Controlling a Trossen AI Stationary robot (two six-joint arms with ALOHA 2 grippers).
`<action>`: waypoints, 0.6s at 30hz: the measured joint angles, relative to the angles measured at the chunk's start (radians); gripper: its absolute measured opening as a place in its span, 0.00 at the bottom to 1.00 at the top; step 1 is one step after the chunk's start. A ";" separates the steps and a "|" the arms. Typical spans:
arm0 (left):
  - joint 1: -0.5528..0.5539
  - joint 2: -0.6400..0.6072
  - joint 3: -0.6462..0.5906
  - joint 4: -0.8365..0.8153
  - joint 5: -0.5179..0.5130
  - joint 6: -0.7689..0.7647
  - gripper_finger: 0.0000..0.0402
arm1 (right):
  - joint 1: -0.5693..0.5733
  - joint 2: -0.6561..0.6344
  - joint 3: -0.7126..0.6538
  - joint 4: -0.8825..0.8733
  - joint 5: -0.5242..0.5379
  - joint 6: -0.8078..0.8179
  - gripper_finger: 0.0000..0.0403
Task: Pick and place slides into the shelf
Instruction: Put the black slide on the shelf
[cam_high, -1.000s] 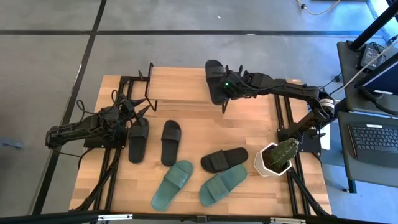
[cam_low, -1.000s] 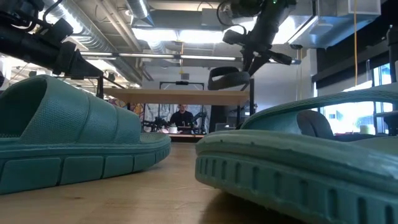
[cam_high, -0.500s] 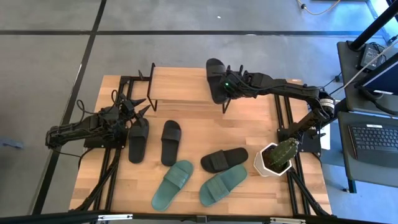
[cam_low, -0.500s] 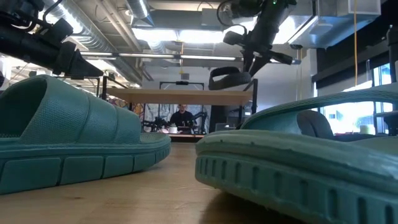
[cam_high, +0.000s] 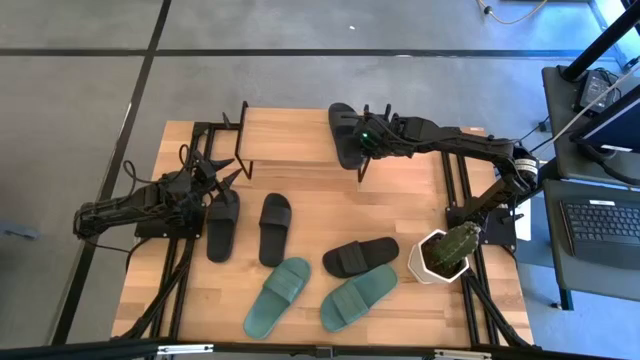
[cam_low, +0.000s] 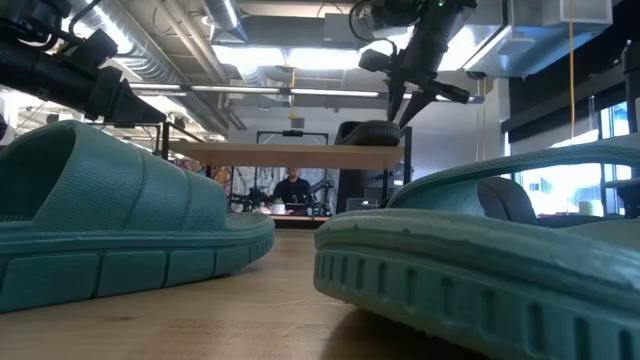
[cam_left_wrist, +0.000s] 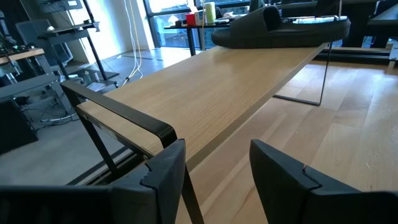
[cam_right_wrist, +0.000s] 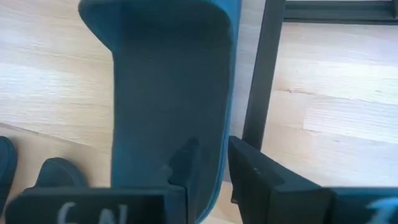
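My right gripper (cam_high: 362, 140) is over the right end of the shelf (cam_high: 290, 135), and its fingers are opening around the edge of a black slide (cam_high: 345, 132). In the low view the slide's sole looks to be down on the shelf board, or a hair above it; I cannot tell for sure whether it is bearing on the wood. Its long axis runs across the shelf, front to back, not along the board, and it lies just at the shelf's right end with the gripper on the side toward the shelf's right leg. In my right wrist view that black leg (cam_right_wrist: 258, 74) passes close beside the slide, so the release has to open toward the leg without knocking it.

My left gripper (cam_high: 222, 170) waits with its fingers apart just in front of the shelf's left end. The next slides lie in front of the shelf: two black ones (cam_high: 222, 222) nearest that left gripper, one black (cam_high: 360, 257) and two teal (cam_high: 279, 296) farther forward. I judge the left arm nearer the black pair.
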 joint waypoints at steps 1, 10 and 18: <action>0.000 0.000 0.000 0.000 0.000 0.000 0.43 | 0.000 0.000 0.000 0.010 0.000 0.000 0.21; 0.000 0.000 0.000 0.000 0.000 0.000 0.43 | 0.033 -0.001 0.004 0.257 -0.084 -0.228 0.21; 0.000 0.000 0.000 0.000 0.000 0.000 0.43 | 0.181 -0.005 0.076 0.275 -0.172 -0.588 0.21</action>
